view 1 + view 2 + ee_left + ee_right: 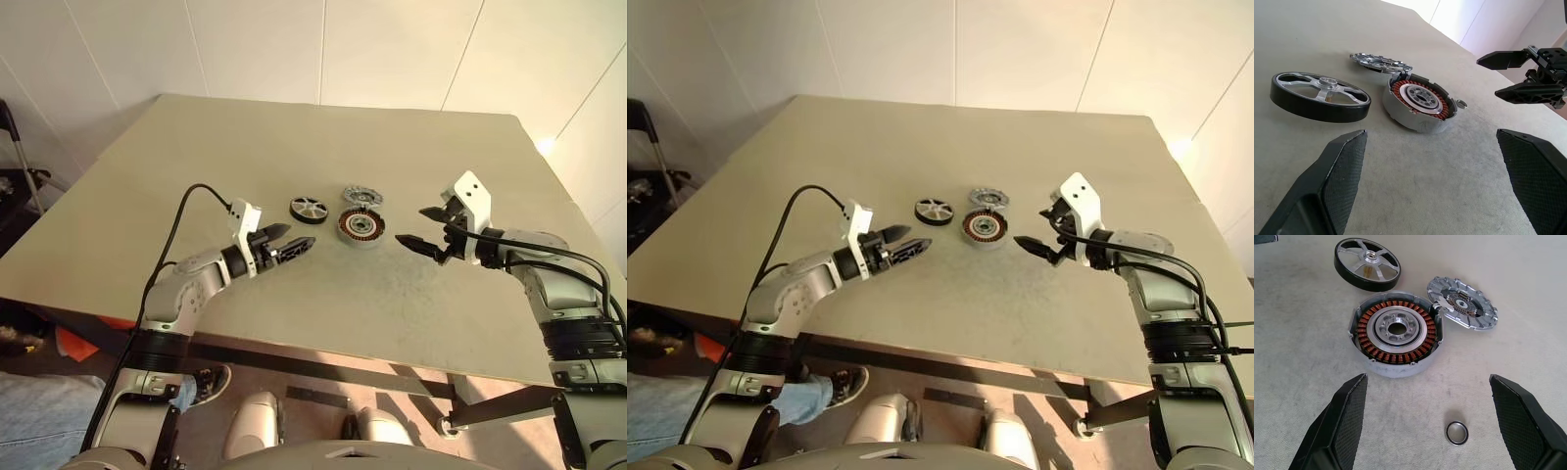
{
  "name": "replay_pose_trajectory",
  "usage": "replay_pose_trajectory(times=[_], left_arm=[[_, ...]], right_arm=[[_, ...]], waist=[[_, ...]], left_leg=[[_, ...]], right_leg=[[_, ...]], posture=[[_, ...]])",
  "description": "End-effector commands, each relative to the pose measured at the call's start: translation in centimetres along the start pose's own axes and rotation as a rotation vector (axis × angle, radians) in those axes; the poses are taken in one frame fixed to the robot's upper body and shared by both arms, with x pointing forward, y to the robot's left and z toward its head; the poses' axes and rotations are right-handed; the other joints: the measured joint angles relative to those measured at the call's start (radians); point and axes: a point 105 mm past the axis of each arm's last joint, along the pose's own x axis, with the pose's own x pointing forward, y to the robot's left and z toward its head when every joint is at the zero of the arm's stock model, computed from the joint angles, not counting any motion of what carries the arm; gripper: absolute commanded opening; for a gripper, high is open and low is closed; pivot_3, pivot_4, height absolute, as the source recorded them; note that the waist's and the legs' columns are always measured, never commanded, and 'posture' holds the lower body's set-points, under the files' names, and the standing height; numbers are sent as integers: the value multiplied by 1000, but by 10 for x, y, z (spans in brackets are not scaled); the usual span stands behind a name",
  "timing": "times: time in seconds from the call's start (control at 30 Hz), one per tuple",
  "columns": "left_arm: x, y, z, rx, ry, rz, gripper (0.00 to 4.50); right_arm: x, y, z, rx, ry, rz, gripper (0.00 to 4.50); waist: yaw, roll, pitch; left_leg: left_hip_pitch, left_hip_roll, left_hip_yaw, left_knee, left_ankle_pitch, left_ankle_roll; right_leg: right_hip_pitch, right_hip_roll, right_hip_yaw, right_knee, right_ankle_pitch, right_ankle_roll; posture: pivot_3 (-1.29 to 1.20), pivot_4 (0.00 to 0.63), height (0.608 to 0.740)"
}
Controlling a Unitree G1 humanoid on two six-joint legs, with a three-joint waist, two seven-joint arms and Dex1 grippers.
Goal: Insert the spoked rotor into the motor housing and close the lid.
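Both pairs of fingers stand wide apart and hold nothing. The left fingers (pixel 291 238) hover over the desk (pixel 176 176), pointing at the rotor (pixel 309 209), which lies flat just past their tips. The right fingers (pixel 419 227) face them from the other side. Between the two pairs sits the housing (pixel 360 227), its coppery windings up. A small dark ring (pixel 1456 433) lies on the desk between the right fingers and the housing. The lid (pixel 361 196) rests beyond the housing, tilted against its rim.

Silver-grey arms (pixel 186 289) trail black cables (jaws black, textured).
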Motion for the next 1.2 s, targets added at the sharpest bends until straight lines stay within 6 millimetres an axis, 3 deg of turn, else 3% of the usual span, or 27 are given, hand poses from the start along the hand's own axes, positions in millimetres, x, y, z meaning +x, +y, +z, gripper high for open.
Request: replay_pose_trajectory(times=[0.03,0.77,1.2], left_arm=[[4,-5,13,50,-32,-22,4500],[6,-7,9,49,-25,-25,4500],[3,-5,13,60,-36,-15,4500]], right_arm=[[-4,-2,15,-35,-49,-11,4468],[8,15,26,-152,-19,96,4468],[15,10,35,-192,-22,98,4468]], waist=[[0,0,0],[0,0,0],[0,0,0]], left_leg=[[0,0,0,0,0,0],[0,0,0,1,0,0],[0,0,0,1,0,0]], right_leg=[[0,0,0,0,0,0],[0,0,0,1,0,0],[0,0,0,2,0,0]], posture=[[0,0,740],[0,0,740],[0,0,740]])
